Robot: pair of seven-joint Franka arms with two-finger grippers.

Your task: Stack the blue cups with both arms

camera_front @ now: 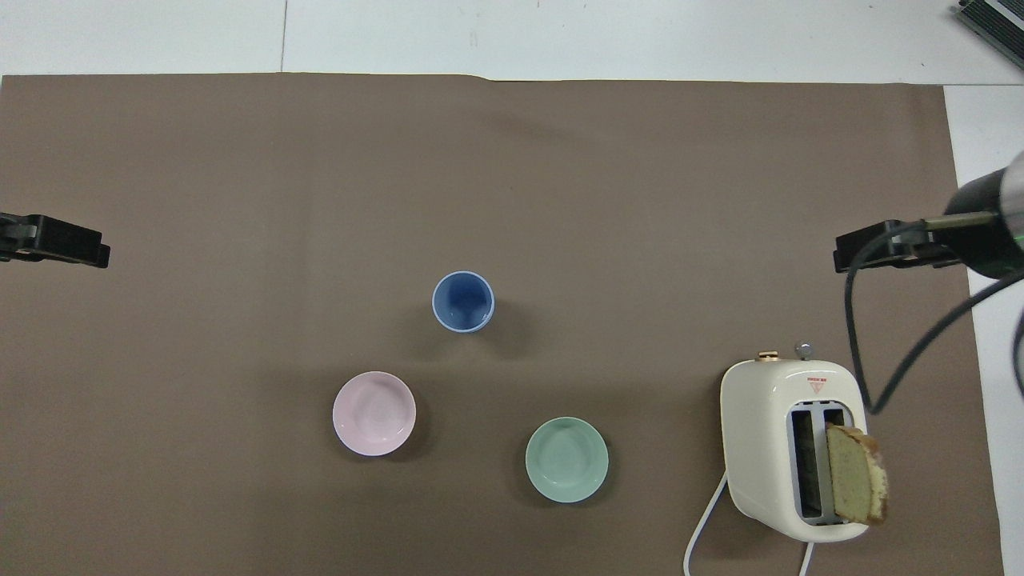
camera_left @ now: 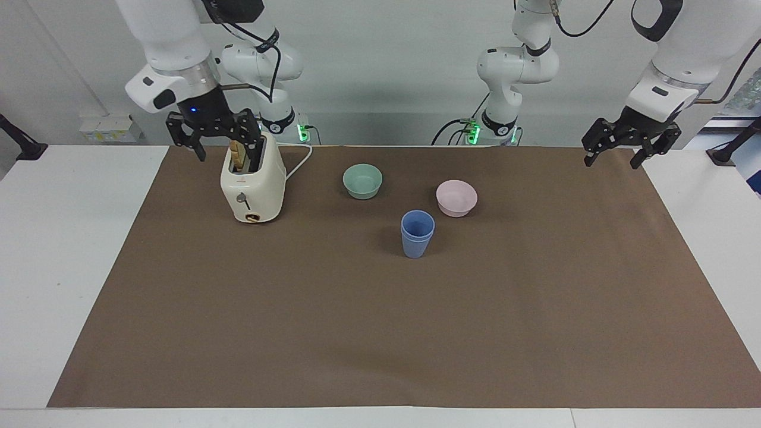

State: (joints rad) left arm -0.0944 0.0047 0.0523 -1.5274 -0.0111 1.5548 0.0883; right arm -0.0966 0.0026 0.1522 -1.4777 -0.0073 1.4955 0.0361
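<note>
The two blue cups [camera_left: 417, 233] stand nested one in the other, upright on the brown mat, beside the pink bowl; they show as one blue rim in the overhead view [camera_front: 463, 301]. My right gripper [camera_left: 214, 141] is open and empty, raised over the mat's edge at the right arm's end, above the toaster's level; it also shows in the overhead view [camera_front: 850, 254]. My left gripper [camera_left: 614, 153] is open and empty, waiting raised over the mat's edge at the left arm's end, seen too in the overhead view [camera_front: 100, 254].
A pink bowl [camera_left: 456, 197] and a mint-green bowl [camera_left: 362, 181] sit nearer to the robots than the cups. A cream toaster [camera_left: 252, 185] with a slice of bread in it stands toward the right arm's end. A brown mat [camera_left: 380, 333] covers the table.
</note>
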